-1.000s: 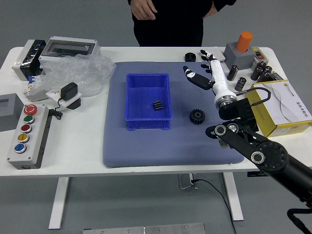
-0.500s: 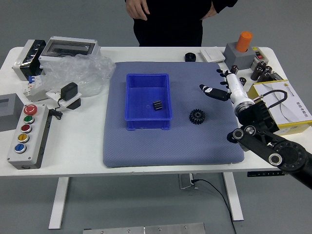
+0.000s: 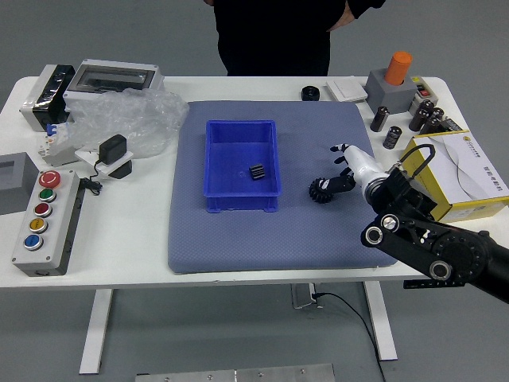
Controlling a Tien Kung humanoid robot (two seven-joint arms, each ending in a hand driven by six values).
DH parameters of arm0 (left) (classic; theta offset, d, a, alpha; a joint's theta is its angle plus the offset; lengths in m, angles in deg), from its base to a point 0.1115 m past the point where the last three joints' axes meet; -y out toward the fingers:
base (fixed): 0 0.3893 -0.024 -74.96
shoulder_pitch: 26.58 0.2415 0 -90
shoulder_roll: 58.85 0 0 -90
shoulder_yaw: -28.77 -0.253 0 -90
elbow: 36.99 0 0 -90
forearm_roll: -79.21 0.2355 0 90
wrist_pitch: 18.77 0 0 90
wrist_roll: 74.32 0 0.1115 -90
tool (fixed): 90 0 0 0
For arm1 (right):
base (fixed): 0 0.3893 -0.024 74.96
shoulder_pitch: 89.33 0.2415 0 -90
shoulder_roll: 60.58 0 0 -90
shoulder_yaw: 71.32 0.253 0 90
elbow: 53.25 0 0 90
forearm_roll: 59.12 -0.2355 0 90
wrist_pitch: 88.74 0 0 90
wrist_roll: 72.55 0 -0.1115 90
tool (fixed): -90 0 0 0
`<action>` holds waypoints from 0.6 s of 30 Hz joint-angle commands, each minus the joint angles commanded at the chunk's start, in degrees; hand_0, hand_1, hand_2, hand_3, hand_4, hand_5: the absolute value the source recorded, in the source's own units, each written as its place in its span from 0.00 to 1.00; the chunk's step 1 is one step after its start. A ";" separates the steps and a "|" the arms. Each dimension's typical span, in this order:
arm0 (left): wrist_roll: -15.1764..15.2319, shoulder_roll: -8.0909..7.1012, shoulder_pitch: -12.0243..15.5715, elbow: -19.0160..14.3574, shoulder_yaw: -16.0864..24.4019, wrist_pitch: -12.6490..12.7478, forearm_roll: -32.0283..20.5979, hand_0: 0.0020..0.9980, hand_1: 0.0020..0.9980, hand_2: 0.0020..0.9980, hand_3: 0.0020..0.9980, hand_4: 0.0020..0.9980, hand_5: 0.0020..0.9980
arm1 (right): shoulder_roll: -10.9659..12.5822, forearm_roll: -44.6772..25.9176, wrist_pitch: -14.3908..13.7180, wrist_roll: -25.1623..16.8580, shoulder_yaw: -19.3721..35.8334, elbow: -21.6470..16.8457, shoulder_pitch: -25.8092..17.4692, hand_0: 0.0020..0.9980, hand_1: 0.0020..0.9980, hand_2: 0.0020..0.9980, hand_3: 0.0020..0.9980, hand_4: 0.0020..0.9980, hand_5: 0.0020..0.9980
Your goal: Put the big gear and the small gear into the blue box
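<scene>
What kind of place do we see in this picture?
Probably a robotics lab or test workshop: a robot hand reaches to a black gear on a mat, a box with coloured push buttons sits at the left, and a person stands across the white table.

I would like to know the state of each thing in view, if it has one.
Blue box: upright, open-topped
Small gear: inside the box
Big gear: outside the box, partly covered by the right hand
Right hand: open, contact with gear unclear
Plastic wrap: crumpled
Button panel: buttons up
Mat: flat
Person: standing
</scene>
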 joint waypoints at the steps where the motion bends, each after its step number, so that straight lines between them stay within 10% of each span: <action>1: -0.01 -0.01 -0.01 0.00 0.00 -0.02 0.02 0.76 0.74 0.77 0.82 0.59 0.13 | -0.02 -0.07 0.23 0.00 -0.46 -0.03 0.17 0.69 0.63 0.76 0.89 0.75 0.17; 18: -0.17 -0.05 0.11 0.00 0.00 -0.05 0.23 0.76 0.74 0.77 0.82 0.59 0.13 | -0.64 0.20 1.88 0.00 -3.05 -0.18 1.18 0.68 0.63 0.76 0.89 0.76 0.17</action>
